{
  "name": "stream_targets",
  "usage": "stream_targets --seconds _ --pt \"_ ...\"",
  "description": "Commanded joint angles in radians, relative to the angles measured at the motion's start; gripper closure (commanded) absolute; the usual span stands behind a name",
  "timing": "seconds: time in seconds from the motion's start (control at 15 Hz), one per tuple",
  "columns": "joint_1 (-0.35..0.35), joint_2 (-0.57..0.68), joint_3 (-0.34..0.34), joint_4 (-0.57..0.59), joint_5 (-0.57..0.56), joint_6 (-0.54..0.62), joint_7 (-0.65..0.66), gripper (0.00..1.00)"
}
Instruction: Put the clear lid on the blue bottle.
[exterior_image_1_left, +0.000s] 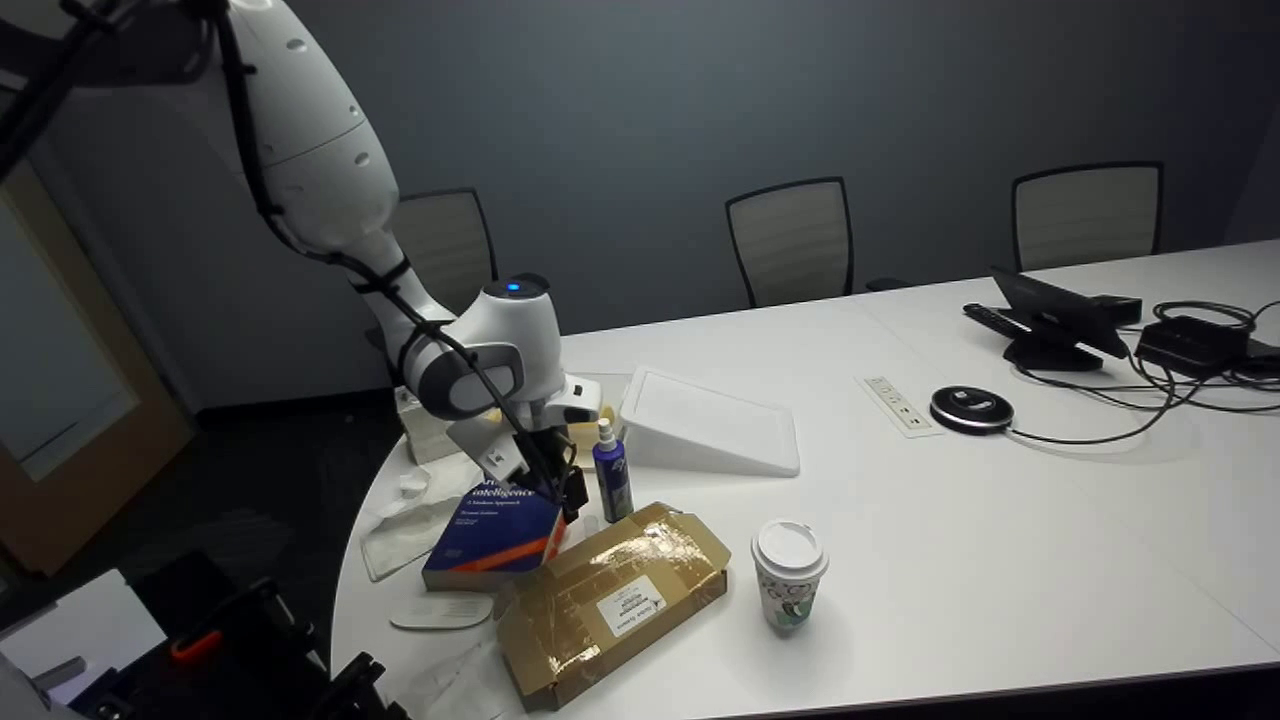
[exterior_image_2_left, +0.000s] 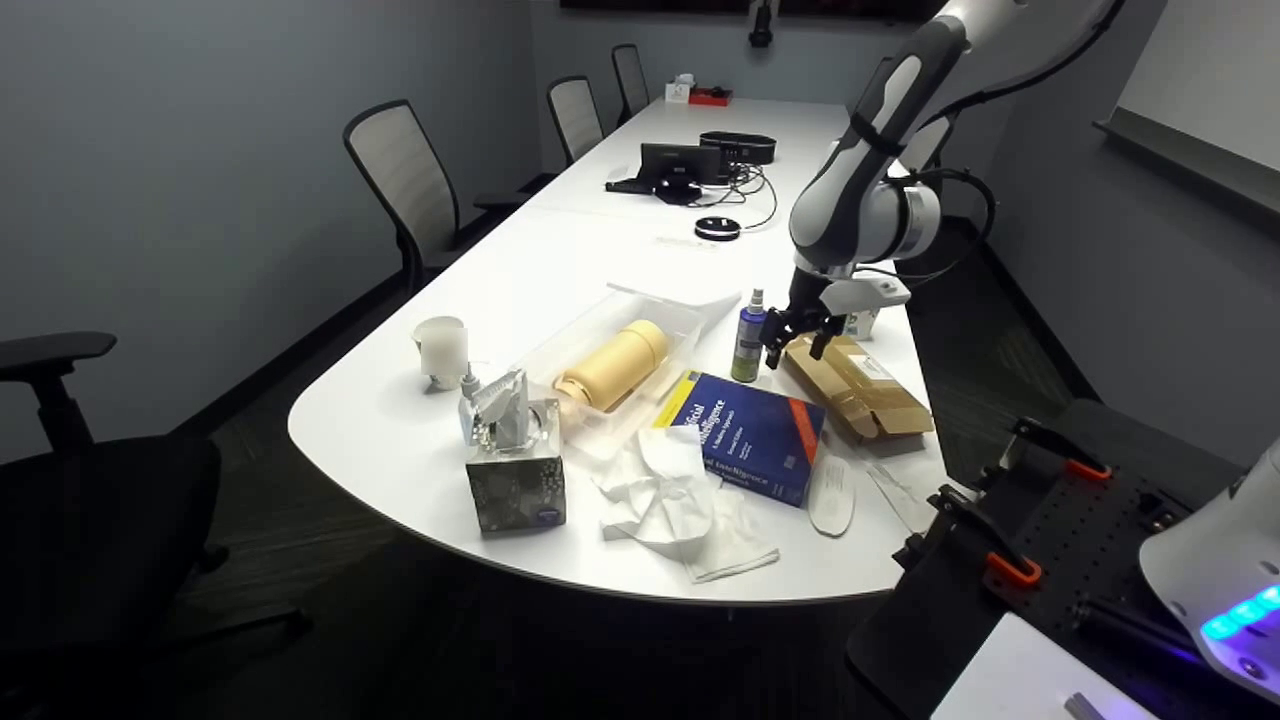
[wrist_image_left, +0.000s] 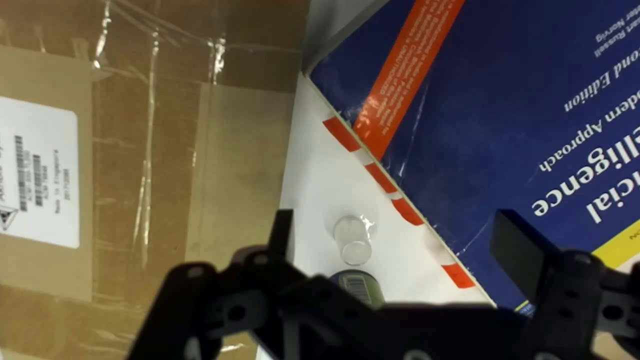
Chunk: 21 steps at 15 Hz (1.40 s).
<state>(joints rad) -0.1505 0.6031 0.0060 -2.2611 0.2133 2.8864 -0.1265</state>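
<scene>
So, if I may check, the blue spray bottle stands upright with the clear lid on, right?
The clear lid is off: the wrist view shows it on the table between the cardboard box and the Artificial Intelligence book. The blue spray bottle does stand upright.

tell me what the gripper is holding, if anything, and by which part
Nothing is held: in the wrist view the gripper is open, and the clear lid rests on the white tabletop between the cardboard box and the Artificial Intelligence textbook.
</scene>
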Motion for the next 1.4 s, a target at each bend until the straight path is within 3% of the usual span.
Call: stream_targets --seconds 0.0,0.53,0.67,1.33 --pt "-0.006 0.049 0.007 0.065 -0.015 -0.003 0.059 0.00" --pt "0.035 0.116 -0.034 0.142 -0.040 -0.028 0.139 0.00" --pt "-0.001 0.111 -0.004 0.125 -0.035 -0.005 0.110 0.00" --pt "0.013 0.128 -0.014 0.163 -0.040 -0.045 0.127 0.00"
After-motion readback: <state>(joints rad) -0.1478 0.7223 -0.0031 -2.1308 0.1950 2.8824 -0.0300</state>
